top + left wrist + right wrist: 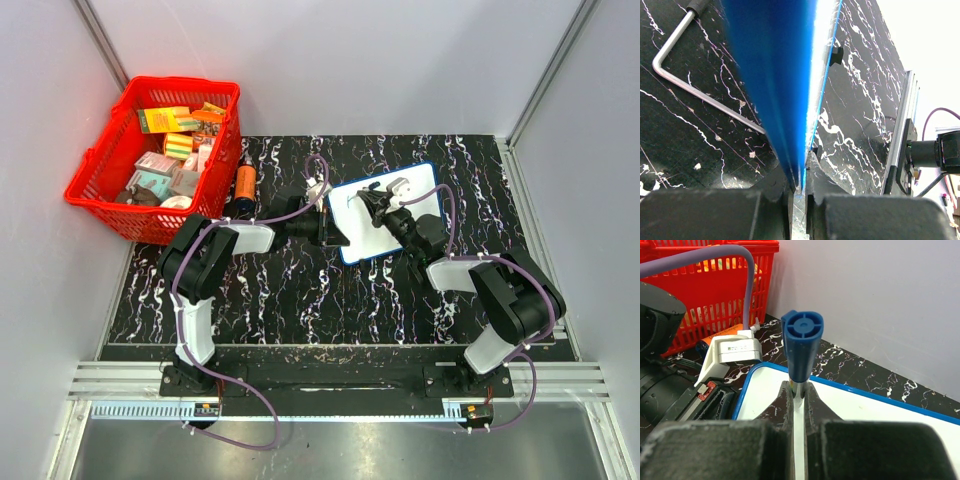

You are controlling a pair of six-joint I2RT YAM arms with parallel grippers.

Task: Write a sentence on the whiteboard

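Small blue-rimmed white whiteboard [420, 190]: prob. light, stiff, slick; left tool [799, 180] clamps its edge, right tool [799, 390] pinches blue plastic marker [802, 342].

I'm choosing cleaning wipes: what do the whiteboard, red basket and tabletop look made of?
Whiteboard: smooth glossy white face, probably coated sheet, with a blue plastic-looking rim. Red basket: moulded plastic, judging by its uniform slotted lattice walls. Tabletop: black with white veins like marble, possibly a printed mat or laminate; the pictures leave that open.
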